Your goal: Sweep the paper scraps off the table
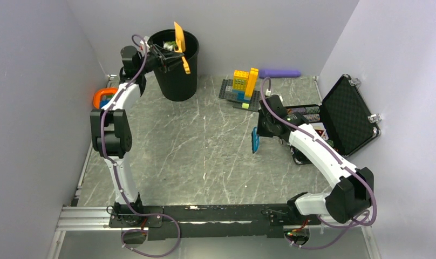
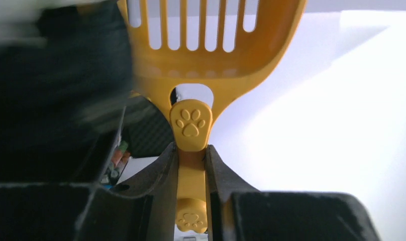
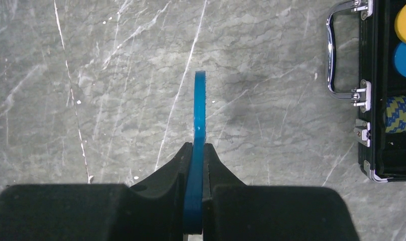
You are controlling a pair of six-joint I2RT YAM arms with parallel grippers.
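Note:
My left gripper (image 1: 171,55) is raised over the black bin (image 1: 175,70) at the back left. It is shut on the handle of a yellow-orange slotted scoop (image 1: 179,39). In the left wrist view the paw-print handle sits clamped between the fingers of that gripper (image 2: 192,160), and the scoop (image 2: 211,50) fans out above. A few small pale and green paper scraps (image 1: 169,47) show inside the bin. My right gripper (image 1: 263,134) hangs over the grey-green marble table (image 1: 205,151), shut on a thin blue scraper (image 1: 255,140). The scraper (image 3: 199,110) stands edge-on between that gripper's (image 3: 196,150) fingers.
A brick model on a dark baseplate (image 1: 242,86) stands at the back, with a purple cylinder (image 1: 280,72) behind it. An open black case (image 1: 342,116) holding poker chips (image 3: 399,113) lies at the right. An orange object (image 1: 103,97) sits by the left wall.

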